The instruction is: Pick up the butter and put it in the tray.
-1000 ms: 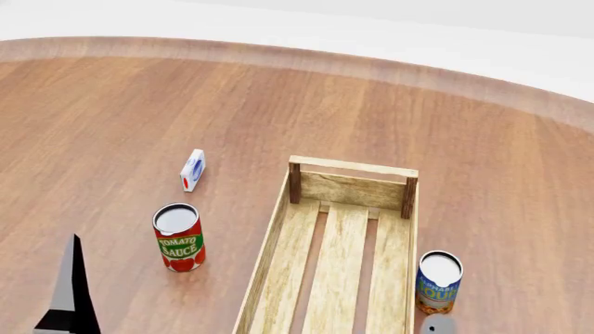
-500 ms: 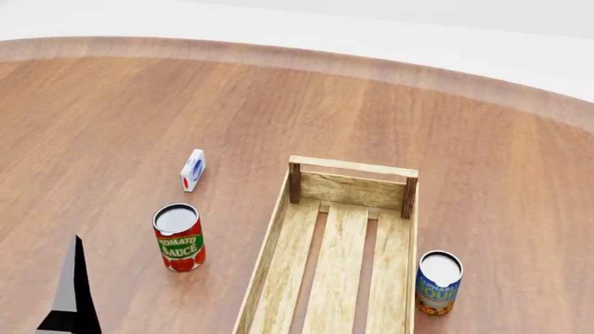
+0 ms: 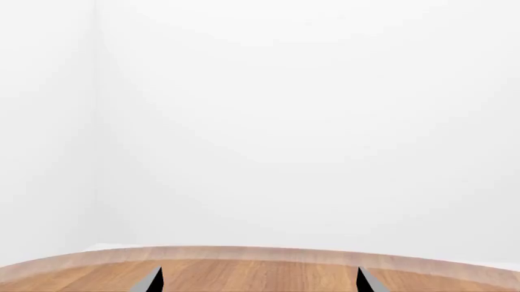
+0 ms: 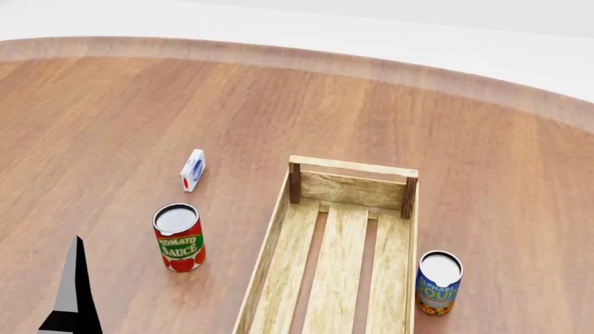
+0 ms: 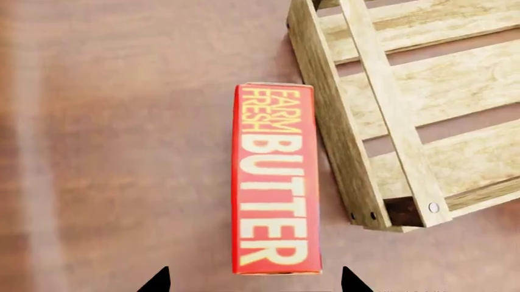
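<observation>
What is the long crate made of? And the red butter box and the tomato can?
The crate looks like pale bare wood, with grain lines and darker corner posts. The butter box seems printed cardboard, flat with sharp edges. The tomato can looks like metal, with a shiny lid and paper label.

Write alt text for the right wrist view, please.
A red box of butter lies on the brown wooden table, right beside the corner of the pale slatted tray. The two dark fingertips of the right end effector are spread apart on either side of the box's near end, not touching it.
</observation>
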